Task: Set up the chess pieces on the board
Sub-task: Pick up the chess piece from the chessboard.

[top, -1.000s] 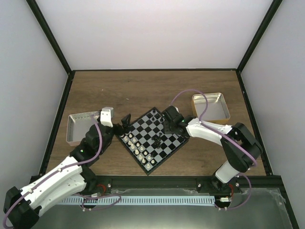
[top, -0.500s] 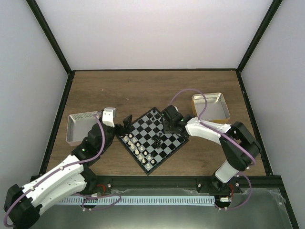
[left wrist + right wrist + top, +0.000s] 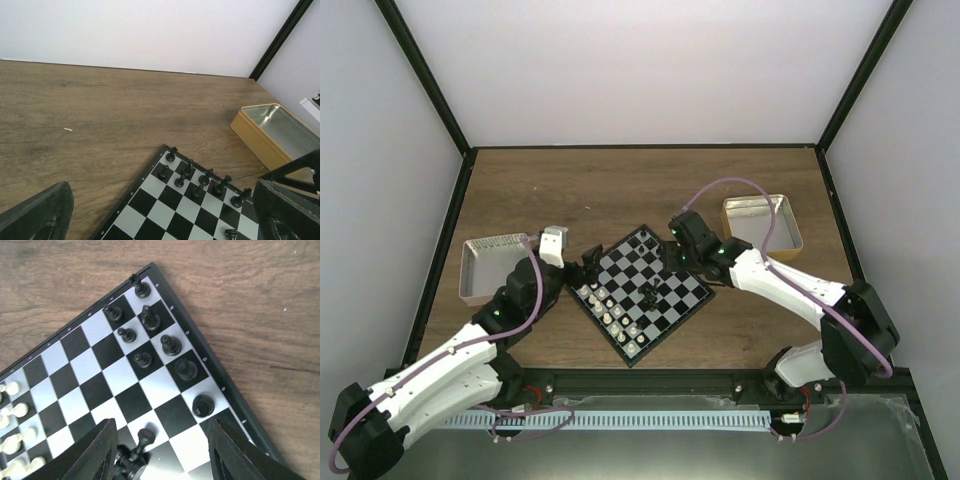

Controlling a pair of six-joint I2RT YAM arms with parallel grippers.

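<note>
The board [image 3: 670, 315] is sitting on the table [image 3: 570, 190], turned like a diamond, near the 6 o'clk edge btwn the 2 arms. White pieces [image 3: 610, 312] are standing in rows along the board's 7 o'clk side. Black pieces [image 3: 171, 344] are standing along its 1 o'clk side, starting at the 12 o'clk corner, w/ some squares among them bare. Several black pieces are lying in a heap nearer the middle of the board.

The R gripper [image 3: 162, 455] is hanging over the board's 2 o'clk side. Its fingers [image 3: 95, 452] are standing apart & pinching nothing. In the wrist view the heap of black pieces is showing in the gap btwn them, down on the board.

The L gripper [image 3: 588, 262] is hovering at the board's 10 o'clk edge, just by the white pieces. Its fingers [image 3: 42, 215] are spread wide & holding nothing.

A tan tray [image 3: 782, 222] is resting at 2 o'clk from the board, just past the R arm. A 2nd metal tray [image 3: 480, 275] is resting at 9 o'clk from the board, beside the L arm.
</note>
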